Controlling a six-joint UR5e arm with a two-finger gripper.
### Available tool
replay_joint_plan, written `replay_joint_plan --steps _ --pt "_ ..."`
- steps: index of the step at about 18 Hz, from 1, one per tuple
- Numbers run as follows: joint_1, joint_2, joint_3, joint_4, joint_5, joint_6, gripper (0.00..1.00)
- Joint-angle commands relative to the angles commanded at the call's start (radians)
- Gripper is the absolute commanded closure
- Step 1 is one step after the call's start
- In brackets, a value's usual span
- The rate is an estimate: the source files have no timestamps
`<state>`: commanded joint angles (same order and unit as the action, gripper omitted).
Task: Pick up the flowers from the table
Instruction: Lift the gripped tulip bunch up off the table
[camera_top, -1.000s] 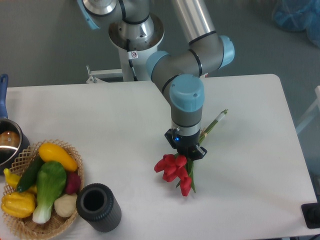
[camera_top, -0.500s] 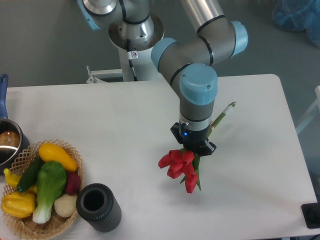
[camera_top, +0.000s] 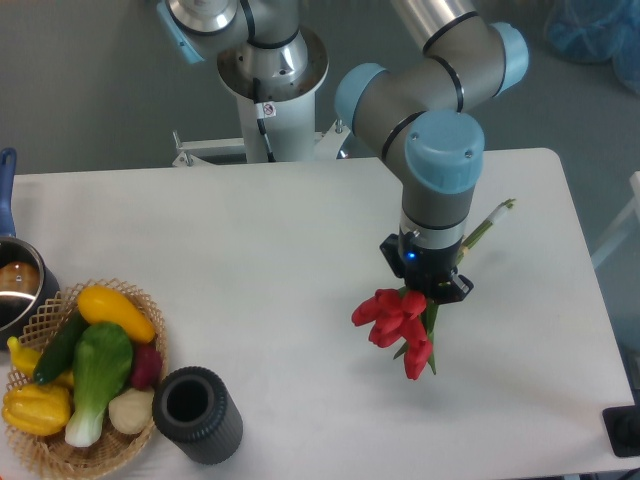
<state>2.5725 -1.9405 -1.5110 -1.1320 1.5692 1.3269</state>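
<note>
While the end effector (camera_top: 428, 293) grips the flowers (camera_top: 398, 325), red buds hang just below it

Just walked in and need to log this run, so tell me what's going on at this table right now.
The grey and blue robot arm's gripper is shut on the small bunch of red tulips with long thin green stems. The red buds hang below it and the stem ends stick out to the upper right. The bunch looks lifted off the large white rectangular tabletop. At the left, the woven basket of yellow and green produce and the black ribbed cylinder stand untouched.
</note>
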Motion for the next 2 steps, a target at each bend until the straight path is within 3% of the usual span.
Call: replay_joint_plan --steps 2 --pt "0.000 0.002 0.000 -0.008 -0.002 0.000 0.88"
